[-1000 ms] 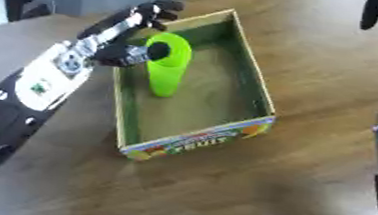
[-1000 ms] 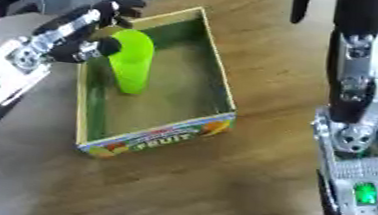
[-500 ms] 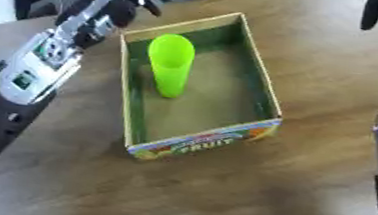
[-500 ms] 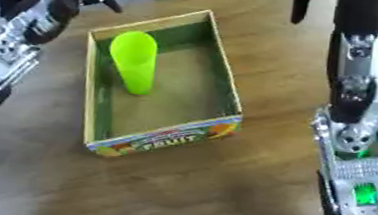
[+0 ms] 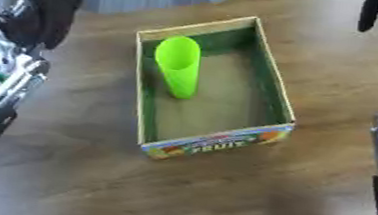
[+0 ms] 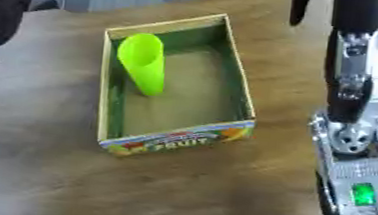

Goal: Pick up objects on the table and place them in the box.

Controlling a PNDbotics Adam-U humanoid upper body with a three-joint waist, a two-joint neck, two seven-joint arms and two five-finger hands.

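The green cup (image 5: 179, 66) stood upright inside the box (image 5: 275, 91), near its far-left corner. The left hand (image 5: 44, 1) was above the bench's (image 5: 89, 169) far-left edge; whether its fingers were open I could not tell. Best retreat clear of the box wall.

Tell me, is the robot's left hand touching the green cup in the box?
Apart. The left eye view shows the left hand up at the left, bare table between it and the green cup standing inside the box.
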